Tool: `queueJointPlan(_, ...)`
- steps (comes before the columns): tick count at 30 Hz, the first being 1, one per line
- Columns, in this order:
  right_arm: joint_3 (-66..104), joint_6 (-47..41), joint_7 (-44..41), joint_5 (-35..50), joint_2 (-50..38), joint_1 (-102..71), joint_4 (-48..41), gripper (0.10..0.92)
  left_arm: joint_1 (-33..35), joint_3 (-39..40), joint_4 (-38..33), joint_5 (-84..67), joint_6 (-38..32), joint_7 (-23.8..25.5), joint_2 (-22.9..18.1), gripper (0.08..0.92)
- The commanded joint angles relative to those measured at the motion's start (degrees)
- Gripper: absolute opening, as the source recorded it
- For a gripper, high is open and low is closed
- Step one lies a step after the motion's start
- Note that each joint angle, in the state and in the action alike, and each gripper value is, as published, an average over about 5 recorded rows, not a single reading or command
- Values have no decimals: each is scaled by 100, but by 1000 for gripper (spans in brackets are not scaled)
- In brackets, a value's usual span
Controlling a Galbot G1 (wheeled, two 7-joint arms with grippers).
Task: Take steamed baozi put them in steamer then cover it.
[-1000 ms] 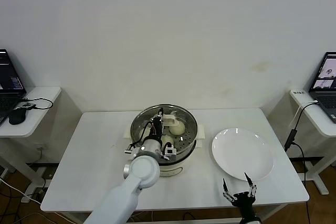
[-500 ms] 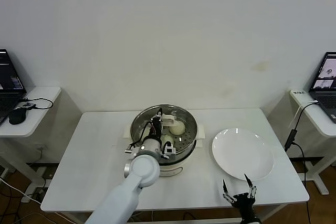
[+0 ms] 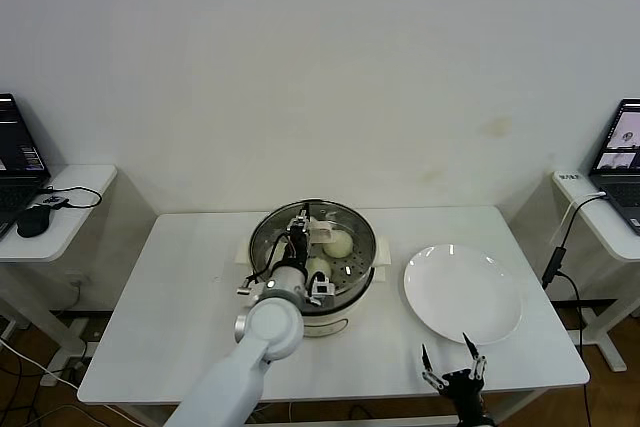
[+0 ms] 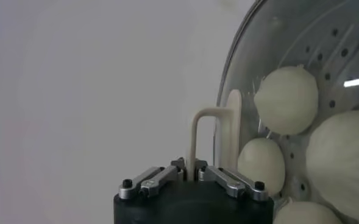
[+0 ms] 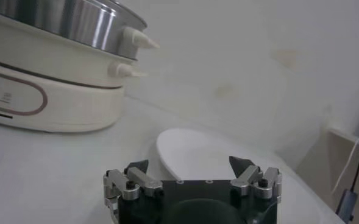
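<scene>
Four smooth cream-white steamed buns [image 4: 287, 99] sit inside the shiny round steel steamer [image 3: 313, 252], under its clear glass lid [image 4: 313, 36].

baozi [image 3: 339, 244] in steamer [image 3: 312, 247] | plate [image 3: 462, 292] right of steamer

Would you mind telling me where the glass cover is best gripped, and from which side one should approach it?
Grip the cover by its cream-white bar handle, coming from above. The bar arches clear of the glass, leaving a gap for fingers, while the glass dome is smooth and too wide to pinch. The left gripper is already shut on that handle over the steamer; the right gripper waits open near the plate.
</scene>
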Motion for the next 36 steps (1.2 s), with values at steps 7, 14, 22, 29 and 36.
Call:
queueJointPlan(7, -21, -12, 1, -27, 0, -46, 34, 823, 890, -177, -1230, -225, -18, -100, 325, 553)
queueJointPlan(14, -18, -12, 2, -12, -13, -57, 41, 823, 2224, -837, -2591, -1652, -162, -629, 802, 756)
queueJointPlan(22, -175, -90, 43, 516, -302, -281, 310, 823, 4503, -2612, -2911, -6642, -2764, -2527, 1041, 822)
queueJointPlan(29, -374, -370, 15, 1117, -740, -714, 717, 823, 5530, -3245, -2659, -8639, -3344, -3057, 667, 823)
queueJointPlan(36, -443, -766, -162, 1564, -968, -1082, 999, 823, 5853, -3265, -2165, -8646, -3722, -3314, 200, 823)
